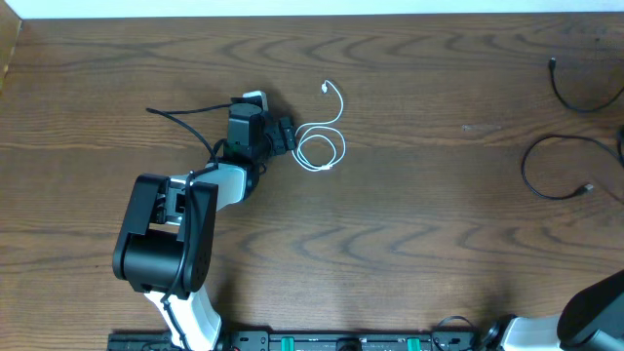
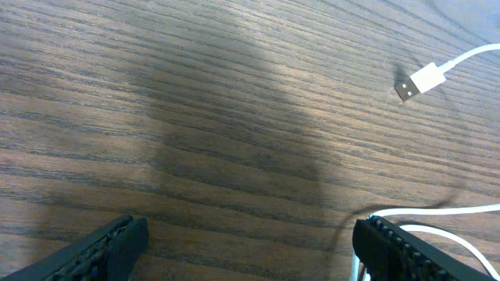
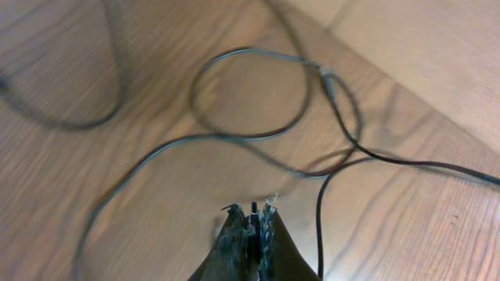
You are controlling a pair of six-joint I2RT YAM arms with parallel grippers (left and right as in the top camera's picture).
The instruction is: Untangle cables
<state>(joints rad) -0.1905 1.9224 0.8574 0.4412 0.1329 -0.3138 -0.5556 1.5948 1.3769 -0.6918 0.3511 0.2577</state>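
Right arm [image 1: 597, 310] is cut off at the overhead's bottom right corner, with its claw out of that view. Black cables [image 1: 525, 168] at the far right run off the frame edge. In the left wrist view the white cable [image 2: 437, 211] is mostly cropped; only strands and its USB plug [image 2: 422, 80] show. Left gripper [image 2: 250, 234] is spread wide and empty over the table [image 1: 439, 244], with the white coil just beside its right finger [image 2: 398, 250]. Right gripper [image 3: 251, 215] is pinched closed on a black cable, with blurry black loops ahead of it.
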